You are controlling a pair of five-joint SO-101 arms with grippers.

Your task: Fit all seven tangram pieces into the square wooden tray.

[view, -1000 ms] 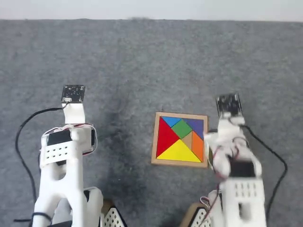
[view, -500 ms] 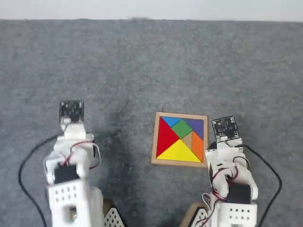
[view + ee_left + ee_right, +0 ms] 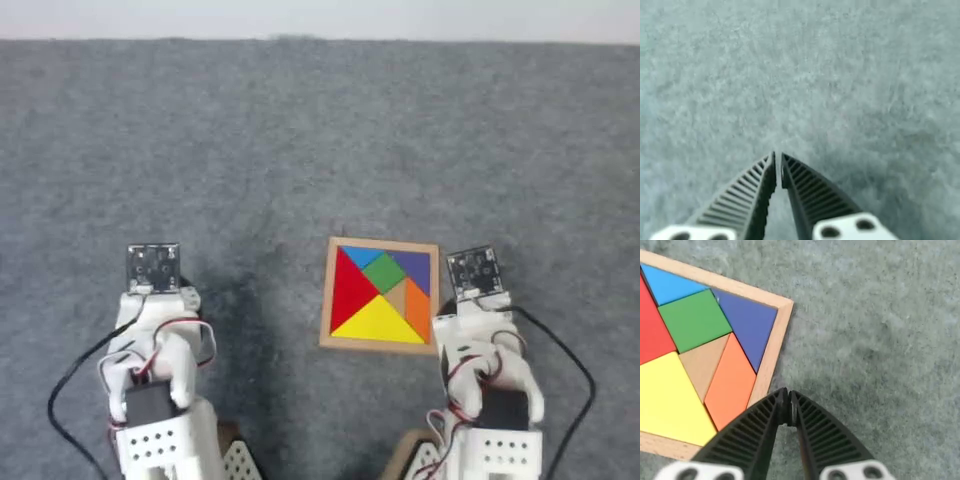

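Tray (image 3: 325, 295): 1.
Pieces in it: 7, each a different colour.
- Triangles: 5. These are the red triangle (image 3: 350, 290), yellow triangle (image 3: 378, 322), blue triangle (image 3: 355, 257), purple triangle (image 3: 415, 268) and tan triangle (image 3: 397, 296).
- Squares: 1, the green square (image 3: 383, 271).
- Parallelograms: 1, the orange parallelogram (image 3: 418, 305).

Arms: 2, the left arm (image 3: 155, 400) and right arm (image 3: 490, 390).
End effectors: 2, one per arm, the left end effector (image 3: 778, 156) and right end effector (image 3: 788, 392).
Bench (image 3: 300, 130): 1.

- Square wooden tray (image 3: 326, 295): pale tan frame.
- In the tray:
  - large red triangle (image 3: 348, 290)
  - large yellow triangle (image 3: 380, 322)
  - green square (image 3: 384, 270)
  - small light-blue triangle (image 3: 357, 256)
  - dark blue triangle (image 3: 415, 266)
  - orange parallelogram (image 3: 418, 308)
  - small plain-wood triangle (image 3: 398, 297)
- Felt table cover (image 3: 300, 130): mottled grey.
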